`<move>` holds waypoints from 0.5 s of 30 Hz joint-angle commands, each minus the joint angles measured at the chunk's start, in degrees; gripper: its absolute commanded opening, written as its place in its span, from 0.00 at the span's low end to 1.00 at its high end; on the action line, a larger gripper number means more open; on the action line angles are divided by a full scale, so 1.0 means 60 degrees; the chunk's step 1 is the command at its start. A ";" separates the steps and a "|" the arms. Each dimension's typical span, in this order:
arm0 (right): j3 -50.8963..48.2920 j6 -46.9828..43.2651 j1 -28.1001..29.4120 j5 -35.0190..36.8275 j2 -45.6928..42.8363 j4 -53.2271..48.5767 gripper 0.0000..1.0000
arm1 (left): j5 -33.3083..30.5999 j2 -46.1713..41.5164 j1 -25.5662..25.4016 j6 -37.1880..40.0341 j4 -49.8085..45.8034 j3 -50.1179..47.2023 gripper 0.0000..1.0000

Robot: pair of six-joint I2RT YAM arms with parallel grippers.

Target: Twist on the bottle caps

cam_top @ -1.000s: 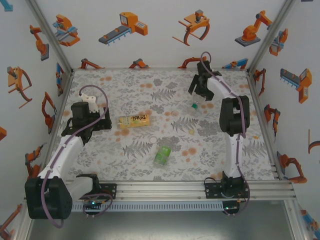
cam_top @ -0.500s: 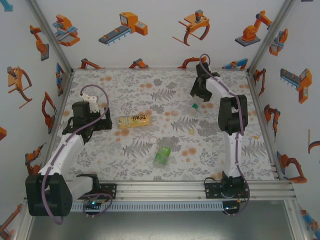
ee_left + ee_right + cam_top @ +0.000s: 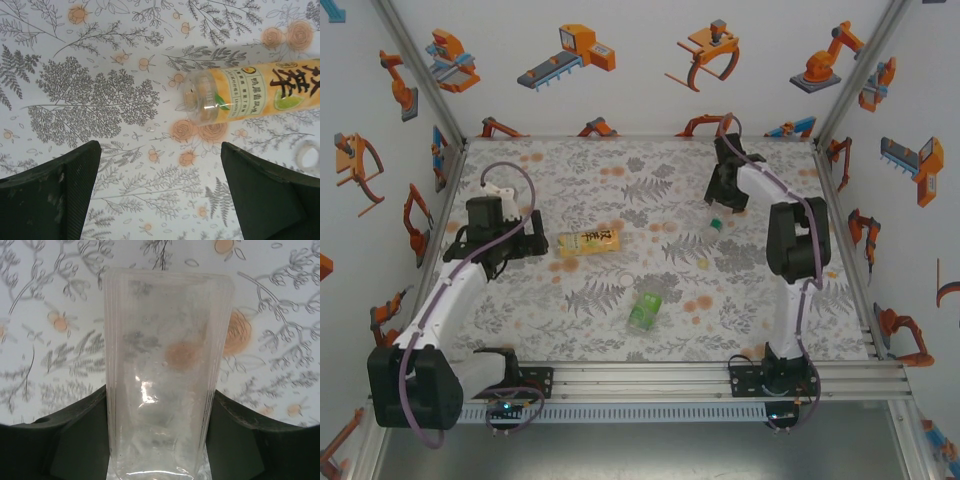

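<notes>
One clear bottle (image 3: 165, 365), partly off-frame.

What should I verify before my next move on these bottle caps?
1. right hand shut on the clear bottle: ok.
2. left hand open, holding nothing: ok.
3. amber bottle lying on the table ahead of the left hand: ok.
4. Cap on the amber bottle: cannot tell.
5. pale cap loose on the table: ok.
6. green bottle lying apart from both hands: ok.
</notes>
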 commanded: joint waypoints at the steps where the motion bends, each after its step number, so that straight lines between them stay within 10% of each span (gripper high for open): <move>1: -0.0653 -0.0777 0.0226 -0.0114 -0.1415 0.0343 0.41 | 0.0264 0.0019 -0.0089 -0.0841 -0.1362 0.0778 0.98; 15: -0.4829 -0.6161 0.1728 -0.1277 -0.6224 0.2045 0.29 | 0.1625 -0.1734 -0.1004 -0.1206 -0.3227 0.2078 1.00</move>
